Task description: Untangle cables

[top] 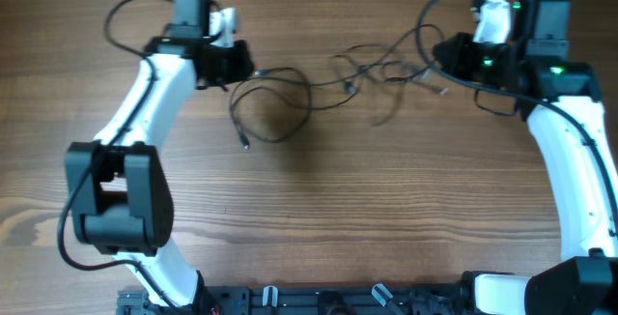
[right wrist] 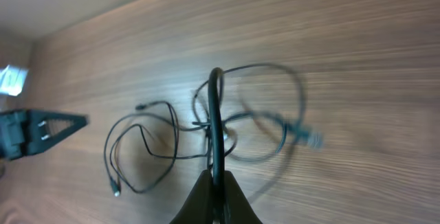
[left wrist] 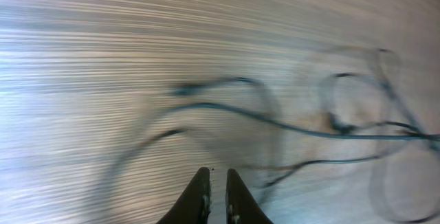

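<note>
The cables lie as thin black wires across the far middle of the table. A wide loop (top: pixel 309 93) is on the left with a plug end (top: pixel 246 146), and a looser tangle (top: pixel 372 69) is on the right. My left gripper (top: pixel 238 64) is at the loop's left edge. In the blurred left wrist view its fingers (left wrist: pixel 216 181) are nearly together with nothing between them, and the cables (left wrist: pixel 302 132) lie ahead. My right gripper (top: pixel 442 56) is at the tangle's right end. In the right wrist view it (right wrist: pixel 216 177) is shut on a black cable (right wrist: pixel 216 114) that rises from its fingertips.
The wooden table (top: pixel 386 209) runs to its far edge behind both grippers. A light plug (right wrist: pixel 311 139) hangs blurred on the right of the tangle. The left gripper (right wrist: pixel 41 131) shows at the left edge of the right wrist view. The arms' thick black cables arch over each wrist.
</note>
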{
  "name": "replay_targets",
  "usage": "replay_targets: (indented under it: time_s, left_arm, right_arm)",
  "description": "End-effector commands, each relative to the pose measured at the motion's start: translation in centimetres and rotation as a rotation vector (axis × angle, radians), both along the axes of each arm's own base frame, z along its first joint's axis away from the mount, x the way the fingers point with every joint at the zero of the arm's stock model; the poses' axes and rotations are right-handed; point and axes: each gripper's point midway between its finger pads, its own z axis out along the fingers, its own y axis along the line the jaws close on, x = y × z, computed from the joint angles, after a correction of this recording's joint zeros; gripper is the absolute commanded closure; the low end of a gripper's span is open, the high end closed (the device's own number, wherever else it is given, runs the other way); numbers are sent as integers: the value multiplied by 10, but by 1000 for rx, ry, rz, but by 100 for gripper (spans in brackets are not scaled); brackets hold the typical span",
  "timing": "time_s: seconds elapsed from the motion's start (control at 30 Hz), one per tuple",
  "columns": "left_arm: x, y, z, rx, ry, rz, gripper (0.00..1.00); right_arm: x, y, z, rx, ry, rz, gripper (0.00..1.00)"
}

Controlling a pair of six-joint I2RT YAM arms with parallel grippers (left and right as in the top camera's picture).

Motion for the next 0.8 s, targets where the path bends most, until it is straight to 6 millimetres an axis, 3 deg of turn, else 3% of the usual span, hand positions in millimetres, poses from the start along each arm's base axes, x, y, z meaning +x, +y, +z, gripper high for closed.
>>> replay_targets:
  time_s: [0.0, 0.07, 0.13, 0.23, 0.43, 0.57, 0.77]
  left_arm:
    - [1, 32, -7, 27, 18, 48, 90]
    - [1, 33, -7, 16, 18, 49, 90]
    - [-1, 22, -4, -20, 19, 22, 86]
    - [-5, 1, -1, -65, 22, -30, 64]
    - [-15, -59, 15, -196, -10, -184, 62]
    - [-14, -103, 33, -265, -102, -304, 52]
    - [-25, -151, 29, -260, -164, -451, 40]
  right_arm:
    - [-4, -25, 4, -35, -15, -10, 96]
    - [-4, -24, 4, -33, -15, -10, 96]
    - [-4, -24, 4, -33, -18, -10, 96]
    - [-5, -22, 4, -27, -14, -4, 96]
    - [-13, 21, 12, 47, -30, 131, 96]
    - [-19, 44, 13, 58, -28, 193, 96]
    - [-35, 74, 29, 202, -35, 328, 95]
